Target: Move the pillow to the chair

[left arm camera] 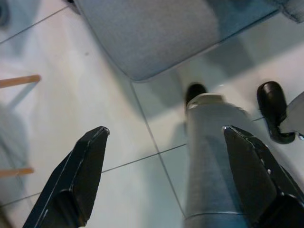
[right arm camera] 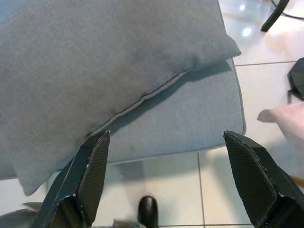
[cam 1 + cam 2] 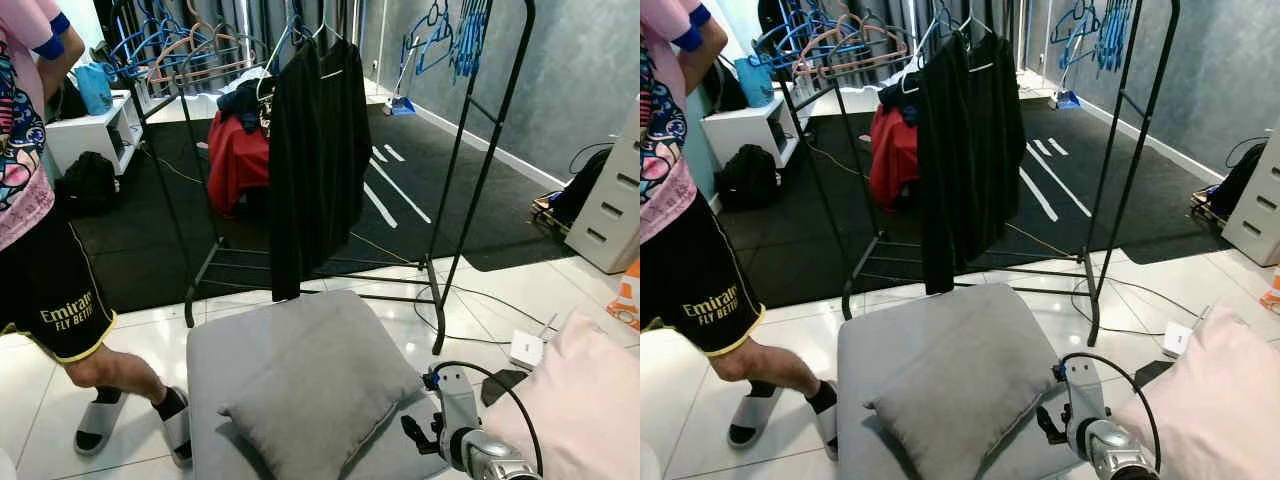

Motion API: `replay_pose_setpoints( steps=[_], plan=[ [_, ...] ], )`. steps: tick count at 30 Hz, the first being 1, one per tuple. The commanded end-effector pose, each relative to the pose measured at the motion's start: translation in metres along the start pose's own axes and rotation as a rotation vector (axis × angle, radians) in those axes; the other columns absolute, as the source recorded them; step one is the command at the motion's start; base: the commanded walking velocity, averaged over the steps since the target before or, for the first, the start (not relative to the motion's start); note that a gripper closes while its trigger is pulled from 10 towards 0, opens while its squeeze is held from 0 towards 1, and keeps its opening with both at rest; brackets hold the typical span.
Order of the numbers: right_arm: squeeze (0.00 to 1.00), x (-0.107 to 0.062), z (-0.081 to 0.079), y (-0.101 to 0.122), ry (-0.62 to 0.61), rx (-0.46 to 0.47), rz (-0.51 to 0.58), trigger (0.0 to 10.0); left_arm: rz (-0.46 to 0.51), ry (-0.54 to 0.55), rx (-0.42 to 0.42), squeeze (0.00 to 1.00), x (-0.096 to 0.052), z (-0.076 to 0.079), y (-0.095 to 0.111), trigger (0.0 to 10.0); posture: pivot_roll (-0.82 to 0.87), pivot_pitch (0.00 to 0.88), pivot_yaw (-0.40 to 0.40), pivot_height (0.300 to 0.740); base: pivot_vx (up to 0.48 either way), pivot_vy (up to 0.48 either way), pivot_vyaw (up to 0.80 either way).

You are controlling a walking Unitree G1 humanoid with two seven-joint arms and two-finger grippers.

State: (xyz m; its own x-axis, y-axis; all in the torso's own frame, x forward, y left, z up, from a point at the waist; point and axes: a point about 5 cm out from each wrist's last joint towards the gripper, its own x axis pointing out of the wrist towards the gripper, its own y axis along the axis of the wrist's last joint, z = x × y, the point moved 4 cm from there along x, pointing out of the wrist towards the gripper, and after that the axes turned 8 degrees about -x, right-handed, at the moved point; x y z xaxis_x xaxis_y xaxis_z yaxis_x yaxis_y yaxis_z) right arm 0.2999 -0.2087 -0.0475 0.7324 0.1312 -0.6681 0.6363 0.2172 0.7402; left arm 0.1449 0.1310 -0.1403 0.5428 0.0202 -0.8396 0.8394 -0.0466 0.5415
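White tile floor (image 3: 30, 400); we see the pillow (image 3: 325, 400) on the chair (image 3: 225, 350), soft, light, best pinched at a corner; left gripper (image 1: 166, 156) and right gripper (image 2: 166, 156) both spread, empty.

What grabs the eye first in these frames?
A grey fabric pillow lying on the grey padded chair seat, front and centre. Behind it a black metal clothes rack with a long black garment; at left, a person's legs in black shorts.
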Motion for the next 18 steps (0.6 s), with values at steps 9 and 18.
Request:
replay_pose_setpoints(
  steps=[9, 18],
  plan=[
    [0.00, -0.0022, 0.0054, -0.0054, -0.016, 0.016, -0.017, 10.0, -0.023, -0.003, -0.012, 0.00, -0.0017, 0.0051, -0.0067, 10.0, -0.15, 0.000, -0.025, 0.740, 0.000, -0.053, 0.00],
    [0.00, -0.0017, 0.0040, -0.0045, -0.013, 0.018, -0.014, 10.0, -0.024, -0.009, -0.004, 0.00, -0.0015, 0.0041, -0.0066, 10.0, -0.15, 0.000, -0.024, 0.740, 0.000, 0.000, 0.00]
  ],
)
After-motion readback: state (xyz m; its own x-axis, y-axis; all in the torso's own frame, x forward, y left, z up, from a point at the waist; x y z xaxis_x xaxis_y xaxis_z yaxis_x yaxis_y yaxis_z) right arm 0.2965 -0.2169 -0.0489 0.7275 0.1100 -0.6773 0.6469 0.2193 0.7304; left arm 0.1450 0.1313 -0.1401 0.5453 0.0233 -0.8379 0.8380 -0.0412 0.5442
